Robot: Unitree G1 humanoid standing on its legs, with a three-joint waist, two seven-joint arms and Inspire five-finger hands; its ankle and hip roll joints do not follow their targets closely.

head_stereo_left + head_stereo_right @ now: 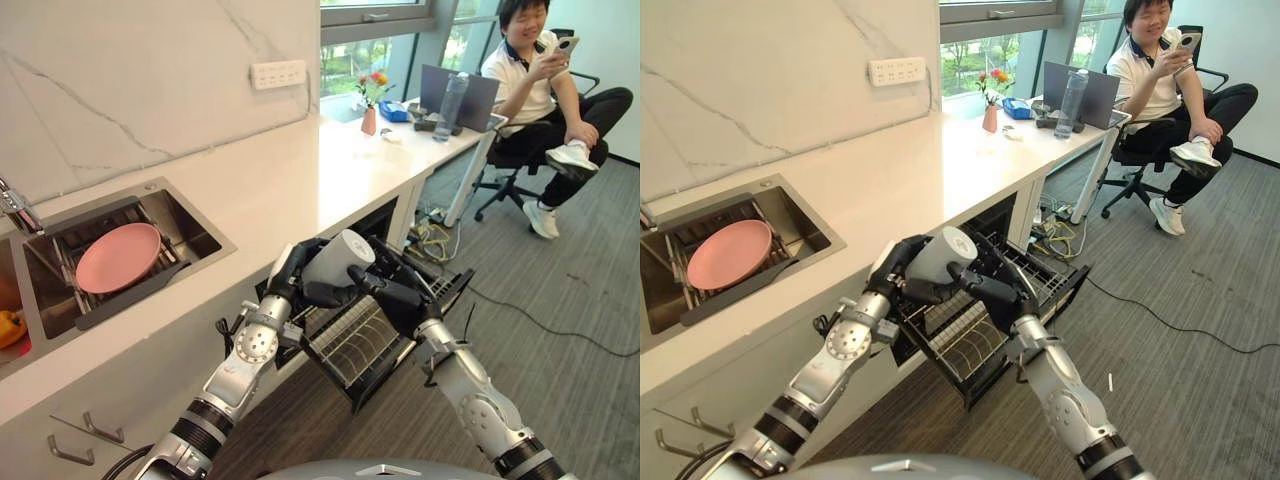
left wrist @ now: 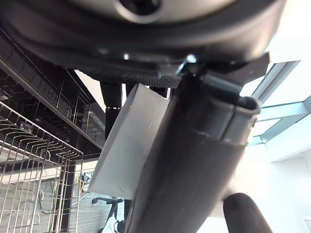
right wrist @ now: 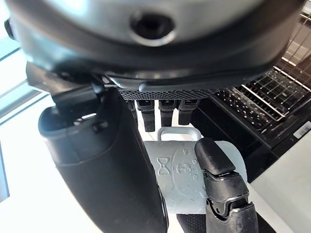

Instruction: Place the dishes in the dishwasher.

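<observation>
A pale mug (image 1: 338, 258) lies tilted on its side in the air above the pulled-out dishwasher rack (image 1: 360, 345). My left hand (image 1: 288, 268) is curled round its rim end; the left wrist view shows the mug (image 2: 124, 150) between thumb and fingers. From the right, my right hand (image 1: 400, 292) reaches in with straight fingers that touch the mug's underside. In the right wrist view the mug (image 3: 182, 177) and its handle sit just past the fingers (image 3: 160, 109). A pink plate (image 1: 118, 256) lies in the sink (image 1: 195, 225) at the left.
The white counter (image 1: 290, 185) runs back to a desk with a flower vase (image 1: 369, 118), a bottle (image 1: 450, 105) and a laptop. A person (image 1: 545, 90) sits on an office chair at the back right. A yellow thing (image 1: 8, 326) lies in the far-left basin.
</observation>
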